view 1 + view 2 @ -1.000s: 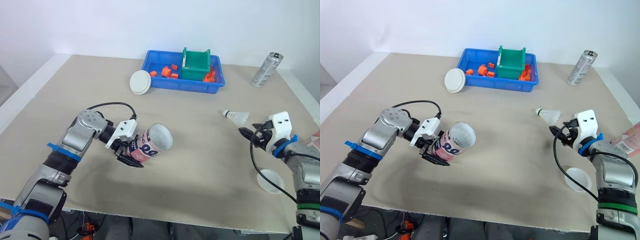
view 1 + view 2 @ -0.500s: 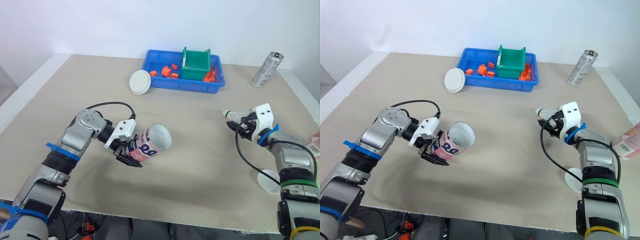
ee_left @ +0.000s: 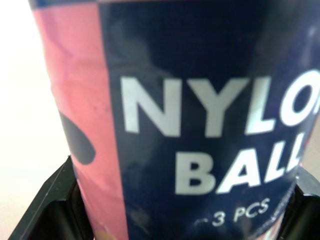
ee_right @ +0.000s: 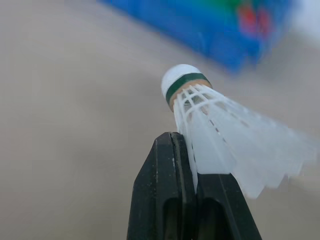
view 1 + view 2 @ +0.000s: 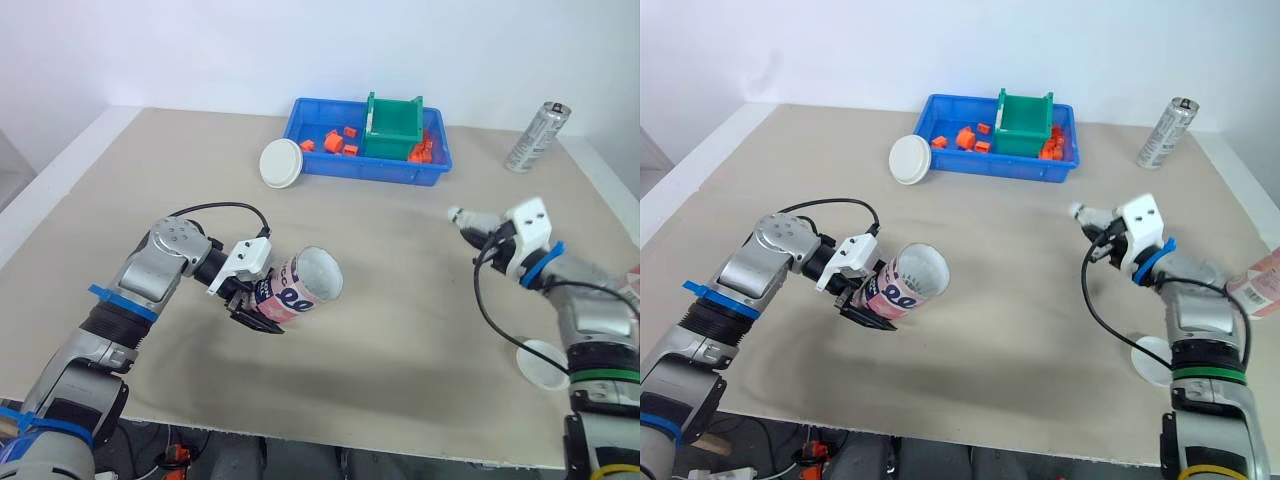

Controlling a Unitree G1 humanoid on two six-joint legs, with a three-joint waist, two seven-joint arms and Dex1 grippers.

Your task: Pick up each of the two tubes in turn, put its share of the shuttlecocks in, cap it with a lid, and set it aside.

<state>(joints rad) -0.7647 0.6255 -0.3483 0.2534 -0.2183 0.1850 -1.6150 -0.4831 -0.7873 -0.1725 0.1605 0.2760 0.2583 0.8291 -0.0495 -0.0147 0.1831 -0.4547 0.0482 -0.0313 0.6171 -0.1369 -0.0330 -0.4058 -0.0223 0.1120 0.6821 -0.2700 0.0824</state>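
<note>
A pink and navy tube (image 5: 298, 288) lies tilted above the table with its open mouth (image 5: 322, 272) toward the middle; my left gripper (image 5: 252, 303) holds its lower end. In the left wrist view the tube's label (image 3: 200, 125) sits between the black fingers (image 3: 50, 210). My right gripper (image 5: 488, 238) is shut on the skirt of a white shuttlecock (image 5: 468, 220), held off the table with its cork forward. The right wrist view shows the shuttlecock (image 4: 220, 135) pinched at the closed fingertips (image 4: 172, 150). One white lid (image 5: 280, 163) lies beside the blue bin, another (image 5: 543, 362) by my right forearm.
A blue bin (image 5: 340, 172) with orange parts and a green box (image 5: 392, 122) stands at the back. A silver can (image 5: 535, 138) stands at the back right. A second pink tube (image 5: 1258, 283) pokes in at the right edge.
My right gripper reached the shuttlecock, shut on its skirt and lifted it off the table, a little farther back. The left arm and tube have held still.
</note>
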